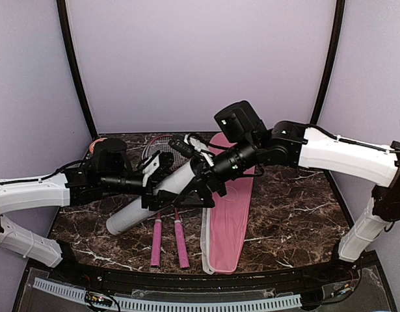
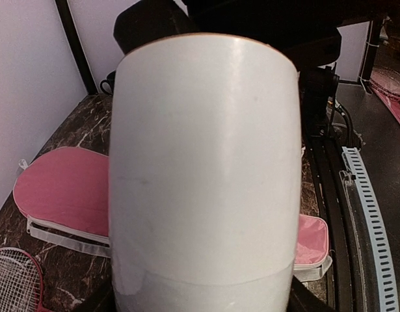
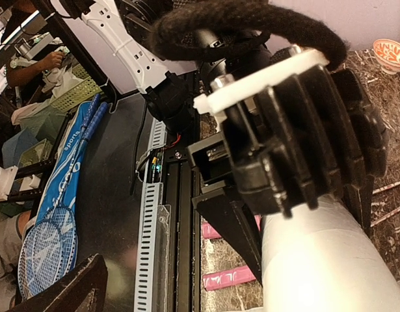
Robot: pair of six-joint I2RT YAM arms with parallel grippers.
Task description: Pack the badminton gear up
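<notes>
Clamped: white tube (image 1: 129, 218) in left gripper (image 1: 154, 185), right gripper (image 1: 194, 194) wide

Left jaws close around the tube's middle; it slants from near left to far right. Right jaws gape empty beside its far end. The rackets (image 1: 156, 242) lie beneath, the pink cover (image 1: 229, 214) just right.

tube (image 1: 131, 214) white, slanted | 2 rackets (image 1: 156, 244) under | pink cover (image 1: 229, 221) rt
</notes>
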